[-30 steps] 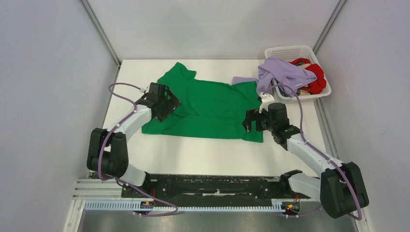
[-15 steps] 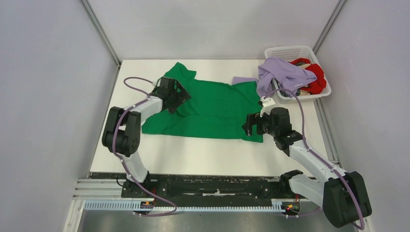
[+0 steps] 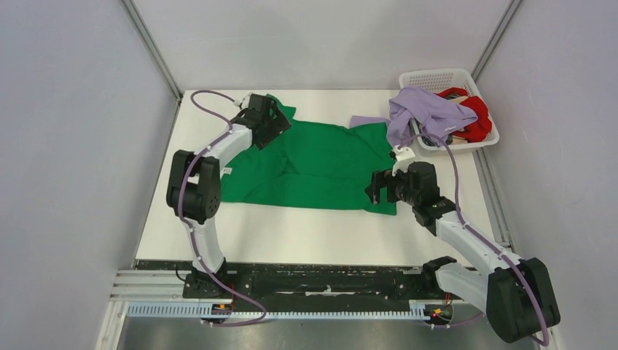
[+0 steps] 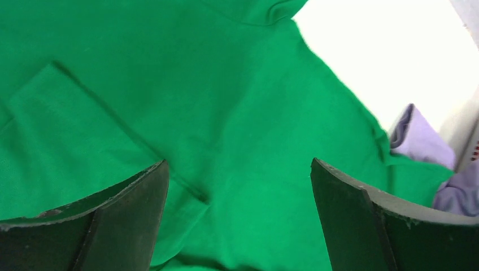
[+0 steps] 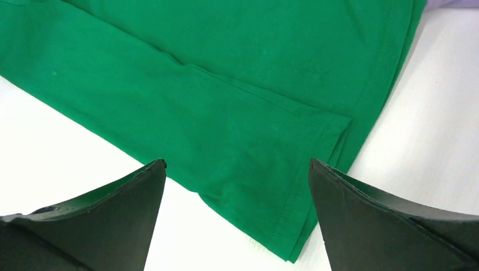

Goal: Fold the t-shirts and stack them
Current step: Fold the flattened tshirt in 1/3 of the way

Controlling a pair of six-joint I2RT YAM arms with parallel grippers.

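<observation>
The bright green t-shirt (image 3: pixel 313 164) lies spread on the white table, partly folded along its near edge. My left gripper (image 3: pixel 271 125) is open and empty above the shirt's far left sleeve; its wrist view shows green cloth (image 4: pixel 226 113) between the wide jaws. My right gripper (image 3: pixel 373 188) is open and empty over the shirt's near right hem corner (image 5: pixel 294 248). The pale lavender t-shirt (image 3: pixel 423 113) drapes over the basket's edge onto the table. The red t-shirt (image 3: pixel 477 117) lies in the basket.
The white lattice basket (image 3: pixel 437 79) stands at the far right corner. A lavender sleeve (image 4: pixel 418 141) shows at the right of the left wrist view. Grey walls close in the table on three sides. Bare white table (image 3: pixel 291 230) lies between the shirt and the arm bases.
My left gripper has moved away from me, from the shirt's left edge to its far left sleeve. The right gripper has hardly moved. The shirts have not shifted.
</observation>
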